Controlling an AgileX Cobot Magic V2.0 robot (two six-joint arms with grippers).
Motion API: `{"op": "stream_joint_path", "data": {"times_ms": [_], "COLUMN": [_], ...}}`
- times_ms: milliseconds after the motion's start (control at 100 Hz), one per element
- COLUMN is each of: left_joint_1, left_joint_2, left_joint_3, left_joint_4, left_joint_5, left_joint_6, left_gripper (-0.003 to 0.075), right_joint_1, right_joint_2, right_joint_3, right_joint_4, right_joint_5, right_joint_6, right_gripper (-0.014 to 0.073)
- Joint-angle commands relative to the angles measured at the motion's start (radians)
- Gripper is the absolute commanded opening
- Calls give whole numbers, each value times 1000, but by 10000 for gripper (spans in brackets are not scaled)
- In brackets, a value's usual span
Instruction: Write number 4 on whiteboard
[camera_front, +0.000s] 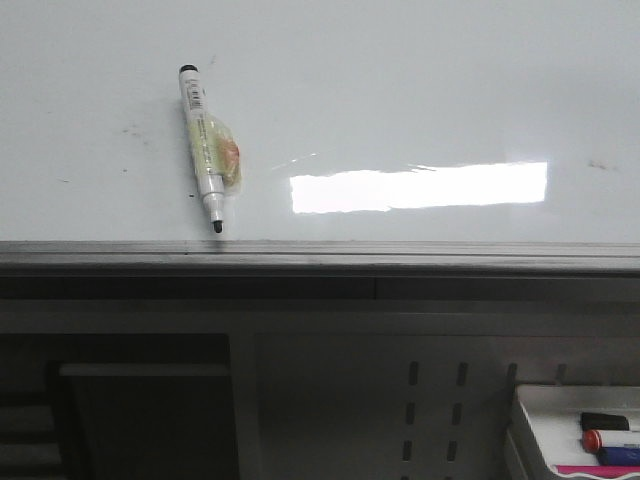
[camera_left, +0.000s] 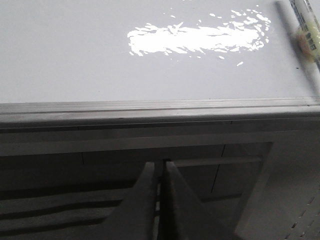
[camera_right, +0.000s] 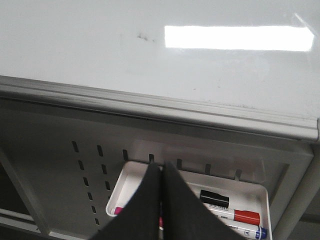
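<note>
The whiteboard (camera_front: 400, 90) fills the upper part of every view, glossy white with a bright glare patch (camera_front: 420, 186) and a few faint specks. No number 4 shows on it in any view. A white marker (camera_front: 205, 150) with a yellowish lump around its barrel rests against the board at the left, black tip down just above the grey rail (camera_front: 320, 255); it also appears at the edge of the left wrist view as the marker (camera_left: 307, 35). My left gripper (camera_left: 161, 166) is shut and empty below the rail. My right gripper (camera_right: 160, 167) is shut and empty over the marker tray.
A small white tray (camera_right: 123, 182) hangs under the board at the lower right, also seen as the tray (camera_front: 530, 420). It holds a red-capped marker (camera_right: 235, 216), a blue one, a pink one and a black cap (camera_right: 215, 199). A perforated grey panel (camera_front: 430, 400) sits behind it.
</note>
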Motion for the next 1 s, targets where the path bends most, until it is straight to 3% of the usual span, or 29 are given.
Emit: {"op": "stream_joint_path", "data": {"times_ms": [0,180,330,400,490,560,670,760,870,990], "left_joint_1": [1,1,1,1,1,1,1,1,-3,-5], "left_joint_2": [-24,-24,-24,-24,-24,-24,-24,-24,-24,-9], "left_joint_3": [35,35,35,35,35,35,35,33,-2,-94], "left_joint_4": [-7,24,-37,-215,-611,-757,-887,-947,-929,-809], "left_joint_5": [-47,-49,-83,-160,-237,-259,-266,-262,-218,-123], "left_joint_6": [-5,-5,-5,-5,-5,-5,-5,-5,51,155], "left_gripper": [-20,-20,-20,-20,-20,-20,-20,-20,-20,-20], "right_joint_1": [-6,-6,-6,-6,-6,-6,-6,-6,-6,-6], "right_joint_2": [-16,-16,-16,-16,-16,-16,-16,-16,-16,-14], "right_joint_3": [20,20,20,20,20,20,15,-10,-91,-204], "right_joint_4": [-17,-28,38,170,394,509,622,638,626,549], "right_joint_5": [-21,-39,-275,-402,-520,-560,-541,-492,-382,-209], "right_joint_6": [-3,-3,-3,-3,-3,-3,-3,-2,-2,-10], "right_gripper": [-64,-64,-64,-64,-64,-64,-64,-64,-65,-64]}}
